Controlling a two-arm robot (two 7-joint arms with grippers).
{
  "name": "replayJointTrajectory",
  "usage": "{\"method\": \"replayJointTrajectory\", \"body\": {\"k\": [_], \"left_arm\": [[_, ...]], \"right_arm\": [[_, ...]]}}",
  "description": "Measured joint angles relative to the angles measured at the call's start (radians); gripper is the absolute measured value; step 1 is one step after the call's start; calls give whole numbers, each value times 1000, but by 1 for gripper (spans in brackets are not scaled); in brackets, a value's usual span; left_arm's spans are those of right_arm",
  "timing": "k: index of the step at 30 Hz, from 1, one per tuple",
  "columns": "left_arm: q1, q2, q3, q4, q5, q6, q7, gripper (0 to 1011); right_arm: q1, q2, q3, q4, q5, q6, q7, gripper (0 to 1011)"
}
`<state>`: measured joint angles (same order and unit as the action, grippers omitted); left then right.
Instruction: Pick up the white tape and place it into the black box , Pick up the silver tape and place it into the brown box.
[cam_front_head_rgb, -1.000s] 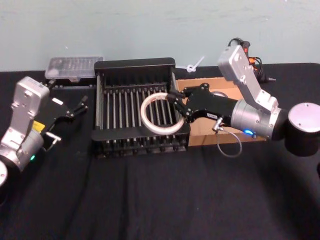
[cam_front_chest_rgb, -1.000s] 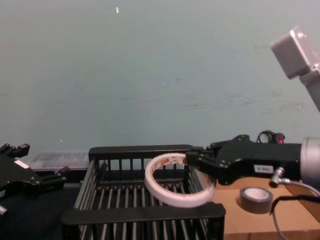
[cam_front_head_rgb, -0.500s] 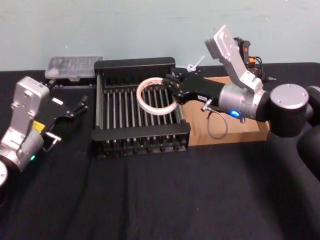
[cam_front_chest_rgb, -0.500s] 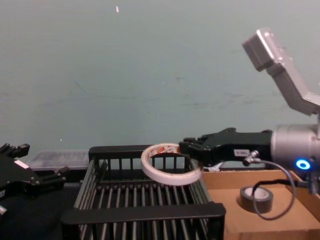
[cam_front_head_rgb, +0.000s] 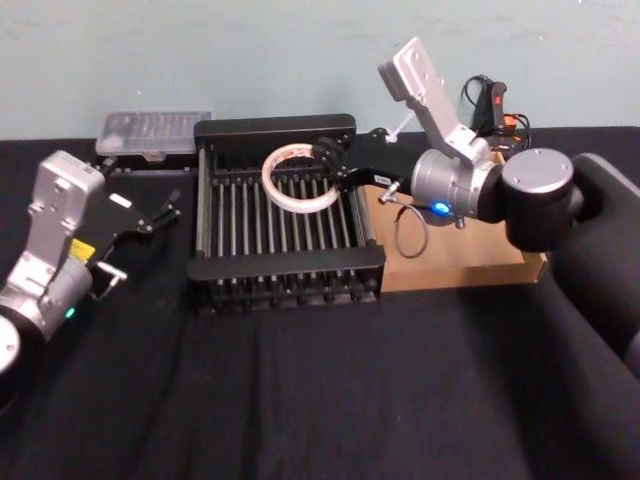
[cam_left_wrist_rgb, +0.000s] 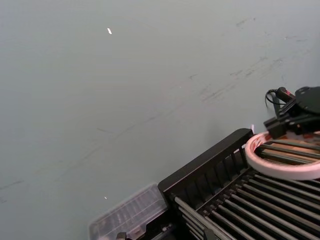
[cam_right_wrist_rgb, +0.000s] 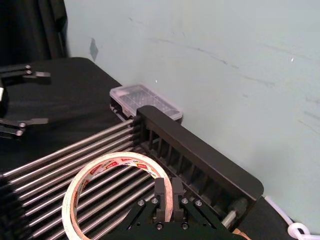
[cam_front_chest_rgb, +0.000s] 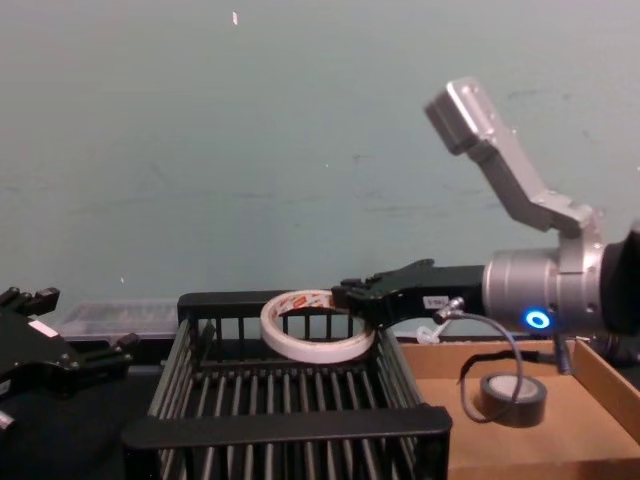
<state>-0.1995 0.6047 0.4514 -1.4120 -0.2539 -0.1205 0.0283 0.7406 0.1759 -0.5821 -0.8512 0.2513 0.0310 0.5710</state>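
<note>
Right hand (cam_front_head_rgb: 325, 158) pinches the white tape (cam_front_head_rgb: 297, 178) over the black box (cam_front_head_rgb: 285, 270) toward 12 o'clock, unreleased; silver tape (cam_front_chest_rgb: 510, 396) already in brown box (cam_front_head_rgb: 470, 268); left hand (cam_front_head_rgb: 165, 210) spread, idle at 9 o'clock.

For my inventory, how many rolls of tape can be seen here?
2. The white tape is held by the right tool over the black box. The silver tape lies in the brown box.
</note>
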Motion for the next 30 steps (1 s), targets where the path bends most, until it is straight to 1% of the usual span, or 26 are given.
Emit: {"method": "replayJointTrajectory", "body": {"k": [2,6,9,13,22,28,30], "left_arm": [[0,0,0,0,0,0,0,1001],[0,0,0,0,0,0,0,1001],[0,0,0,0,0,0,0,1001],[0,0,0,0,0,0,0,1001],[0,0,0,0,0,0,0,1001],[0,0,0,0,0,0,0,1001],[0,0,0,0,0,0,0,1001]], "right_arm": [[15,-18,0,40,-8,-10,0,91],[31,-37,0,88,-21,-21,1,92],[37,-46,0,111,-33,-27,2,92],[37,-50,0,119,-46,-34,-2,92],[37,-48,0,116,-42,-33,-1,95],[37,-47,0,114,-40,-32,0,244],[37,-47,0,114,-40,-32,0,325]]}}
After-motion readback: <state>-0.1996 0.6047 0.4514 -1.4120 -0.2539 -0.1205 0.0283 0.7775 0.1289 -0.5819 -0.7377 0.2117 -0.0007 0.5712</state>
